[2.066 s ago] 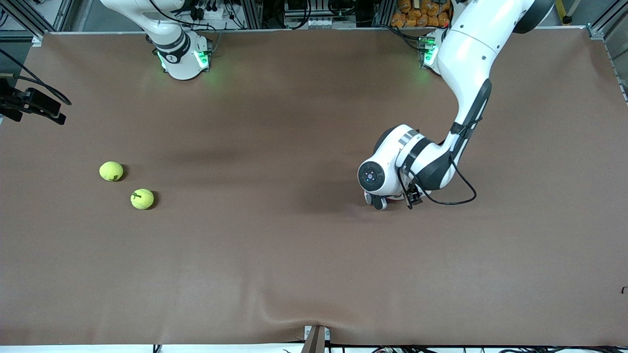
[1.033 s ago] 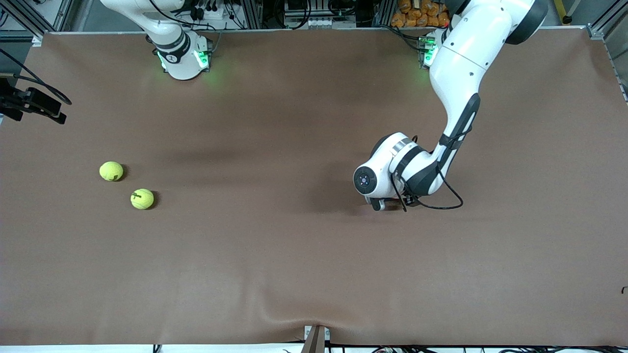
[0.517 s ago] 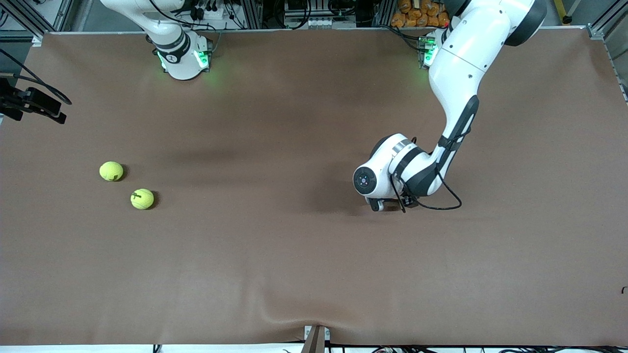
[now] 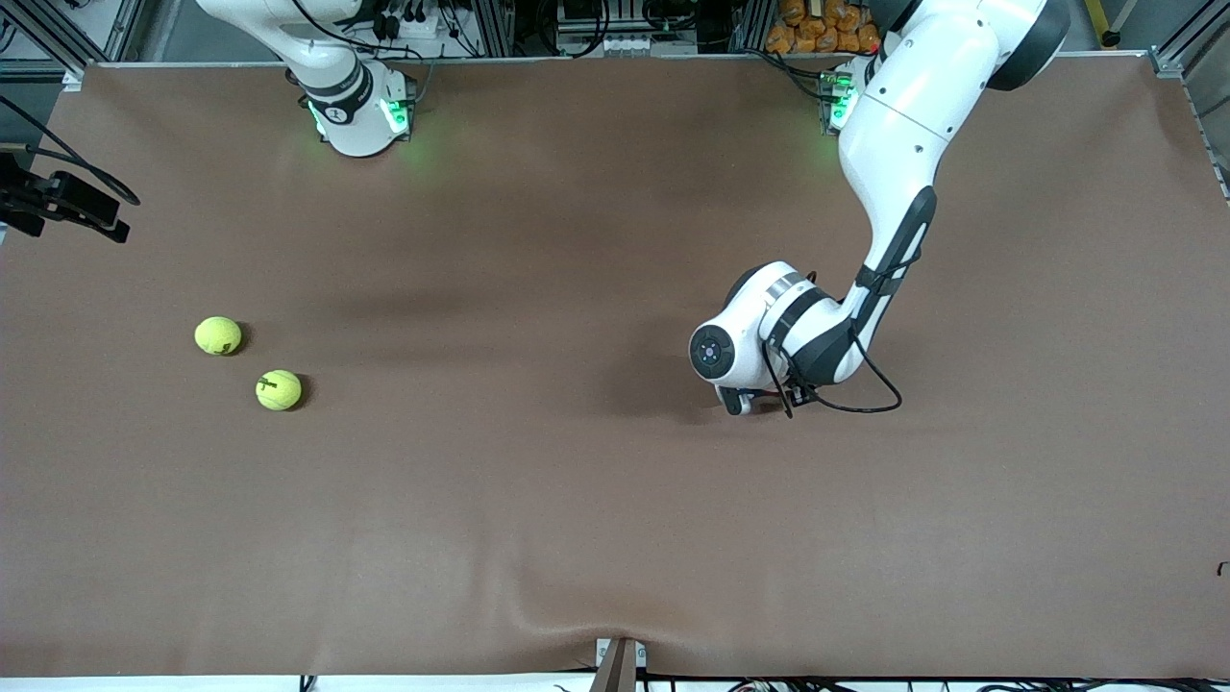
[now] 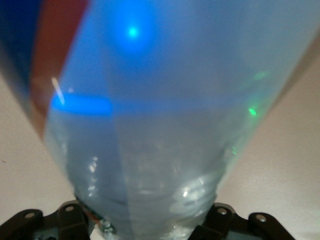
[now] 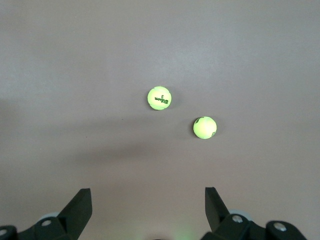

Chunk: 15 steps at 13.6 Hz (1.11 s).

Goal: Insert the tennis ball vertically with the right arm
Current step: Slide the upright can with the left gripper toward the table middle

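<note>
Two yellow-green tennis balls [image 4: 218, 335] [image 4: 279, 389] lie close together on the brown table toward the right arm's end. The right wrist view looks down on both balls [image 6: 159, 98] [image 6: 204, 127] from well above. My right gripper [image 6: 147, 192] is open and empty there; it is at the edge of the front view. My left gripper [image 4: 759, 399] is down at the table under its wrist, shut on a clear plastic can [image 5: 150, 125] with a blue and red label. That can fills the left wrist view and is almost hidden in the front view.
The right arm's base [image 4: 356, 115] and the left arm's base [image 4: 841, 101] stand along the table edge farthest from the front camera. My black right gripper [image 4: 58, 202] juts in at the right arm's end. A small bracket [image 4: 620, 663] sits at the nearest edge.
My left gripper has closed on the clear can, and its wrist has sunk and shifted slightly toward the right arm's end. The balls have not moved.
</note>
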Available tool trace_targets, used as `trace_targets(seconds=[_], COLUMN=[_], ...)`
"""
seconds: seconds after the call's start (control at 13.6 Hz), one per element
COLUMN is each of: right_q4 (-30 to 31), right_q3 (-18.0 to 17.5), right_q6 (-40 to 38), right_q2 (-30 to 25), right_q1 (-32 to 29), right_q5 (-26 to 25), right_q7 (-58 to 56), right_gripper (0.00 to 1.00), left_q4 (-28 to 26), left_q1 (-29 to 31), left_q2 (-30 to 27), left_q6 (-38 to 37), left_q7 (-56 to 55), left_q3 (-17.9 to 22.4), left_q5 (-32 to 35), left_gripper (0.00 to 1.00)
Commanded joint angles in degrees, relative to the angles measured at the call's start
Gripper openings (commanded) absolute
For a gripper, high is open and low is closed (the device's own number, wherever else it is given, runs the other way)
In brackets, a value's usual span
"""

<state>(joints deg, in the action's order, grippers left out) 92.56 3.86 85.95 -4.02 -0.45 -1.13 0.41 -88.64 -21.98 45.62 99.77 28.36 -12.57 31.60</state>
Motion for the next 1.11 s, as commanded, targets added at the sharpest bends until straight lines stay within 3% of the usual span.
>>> trace_targets(seconds=[0.0, 0.37, 0.81, 1.03], right_q4=[0.52, 0.52, 0.34, 0.34], right_q3=[-0.17, -0.17, -0.17, -0.26], right_q6=[-0.87, -0.96, -0.87, -0.87], right_q2=[-0.9, -0.9, -0.81, -0.73], right_q1=[-0.95, -1.84, -1.66, -1.75], right_q5=[1.65, 2.36, 2.36, 2.19], right_q7=[-0.5, -0.68, -0.68, -0.68], right_gripper=[1.0, 1.0, 1.0, 1.0], left_q4=[0.57, 2.06, 10.14, 11.3], left_q1=[-1.31, -1.49, -1.31, -0.44], left_q2=[0.7, -0.53, -1.59, -1.93], left_q6=[0.69, 0.6, 1.04, 8.4], left_q7=[-0.76, -0.85, -1.02, -3.74], left_q3=[0.01, -0.26, -5.52, -8.16], left_q5=[1.1, -0.48, -6.54, -8.56], left_gripper=[0.76, 0.77, 0.77, 0.77])
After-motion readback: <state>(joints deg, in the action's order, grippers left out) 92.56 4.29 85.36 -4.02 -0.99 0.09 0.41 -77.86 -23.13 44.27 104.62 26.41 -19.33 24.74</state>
